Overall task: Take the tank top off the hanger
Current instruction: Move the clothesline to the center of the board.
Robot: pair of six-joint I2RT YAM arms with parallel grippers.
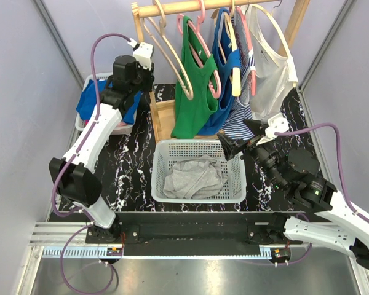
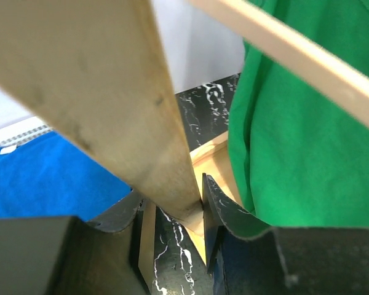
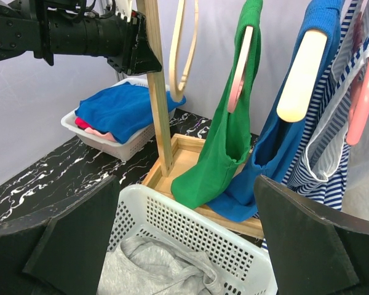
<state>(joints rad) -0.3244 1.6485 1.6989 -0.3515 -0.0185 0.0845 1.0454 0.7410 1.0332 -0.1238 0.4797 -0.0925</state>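
L arm (image 1: 92, 132) reached up to rack (image 1: 172, 8); R arm (image 1: 298, 175) sat high beside front basket (image 1: 200, 198).
L gripper (image 2: 171, 195) was closed on the post (image 2: 111, 92); R gripper (image 3: 186, 183) gaped wide, empty. 4 tops hung: green top (image 1: 194, 98) on pink hanger (image 1: 202, 38) just right of post, plus blue top (image 1: 224, 80), striped top (image 1: 240, 117), white top (image 1: 273, 67). 2 baskets: front w/ grey cloth (image 1: 194, 178), side basket (image 1: 85, 126) w/ blue.
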